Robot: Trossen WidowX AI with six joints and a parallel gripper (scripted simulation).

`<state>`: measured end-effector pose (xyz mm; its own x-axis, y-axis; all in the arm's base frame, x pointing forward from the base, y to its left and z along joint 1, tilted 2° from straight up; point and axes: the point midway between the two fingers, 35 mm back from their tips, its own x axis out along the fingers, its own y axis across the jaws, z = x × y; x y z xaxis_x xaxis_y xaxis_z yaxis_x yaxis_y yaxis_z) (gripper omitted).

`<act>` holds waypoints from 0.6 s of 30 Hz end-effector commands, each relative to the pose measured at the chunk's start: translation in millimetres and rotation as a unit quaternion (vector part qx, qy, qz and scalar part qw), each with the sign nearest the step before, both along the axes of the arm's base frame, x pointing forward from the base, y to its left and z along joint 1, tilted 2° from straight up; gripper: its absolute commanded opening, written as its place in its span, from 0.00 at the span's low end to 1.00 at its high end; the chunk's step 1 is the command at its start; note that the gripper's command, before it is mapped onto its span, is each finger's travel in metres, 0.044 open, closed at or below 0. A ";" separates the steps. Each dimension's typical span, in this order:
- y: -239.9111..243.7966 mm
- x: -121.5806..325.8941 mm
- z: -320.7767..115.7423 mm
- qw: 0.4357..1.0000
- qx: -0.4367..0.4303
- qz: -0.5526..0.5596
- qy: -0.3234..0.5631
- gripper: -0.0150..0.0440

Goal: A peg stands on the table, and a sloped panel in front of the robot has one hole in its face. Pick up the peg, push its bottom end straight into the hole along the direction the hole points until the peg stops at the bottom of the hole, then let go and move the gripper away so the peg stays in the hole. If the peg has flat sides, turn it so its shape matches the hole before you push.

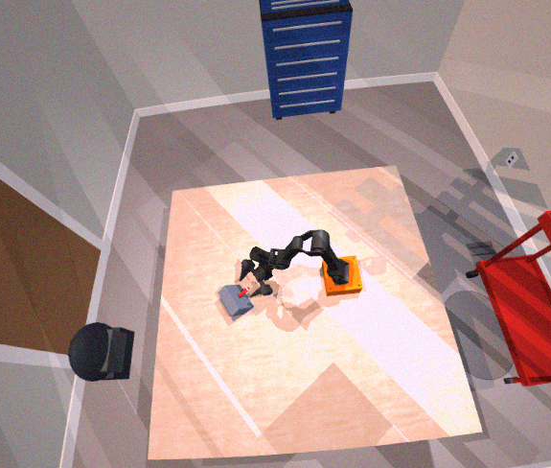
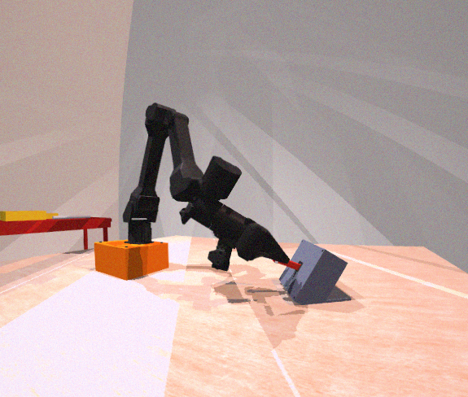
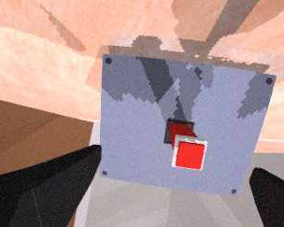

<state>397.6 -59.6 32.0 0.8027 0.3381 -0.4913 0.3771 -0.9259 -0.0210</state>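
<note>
The sloped blue-grey panel (image 1: 234, 300) (image 2: 320, 273) (image 3: 131, 144) stands on the table with its face toward the robot. The red square peg (image 1: 243, 292) (image 2: 294, 265) (image 3: 190, 155) has its far end in the square hole (image 3: 167, 135) and sticks out of the face. Its near end has a white band around a red tip. A dark gap shows at the hole's left and upper edges. How deep the peg sits is hidden. My gripper (image 1: 248, 287) (image 3: 176, 164) is open, with a finger on each side of the peg, clear of it.
The arm's orange base (image 1: 343, 287) (image 2: 129, 260) stands on the wooden table (image 1: 366, 403) (image 2: 374, 350). A blue drawer cabinet (image 1: 308, 65), a red cart (image 1: 532, 322) and a black bin-like object (image 1: 99, 352) stand beyond the table.
</note>
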 end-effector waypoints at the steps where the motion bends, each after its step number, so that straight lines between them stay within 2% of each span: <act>1: -2.4 -4.3 4.2 1.000 -0.002 0.002 -0.002 1.00; 18: -12.4 -22.4 15.4 1.000 -0.003 0.001 -0.003 1.00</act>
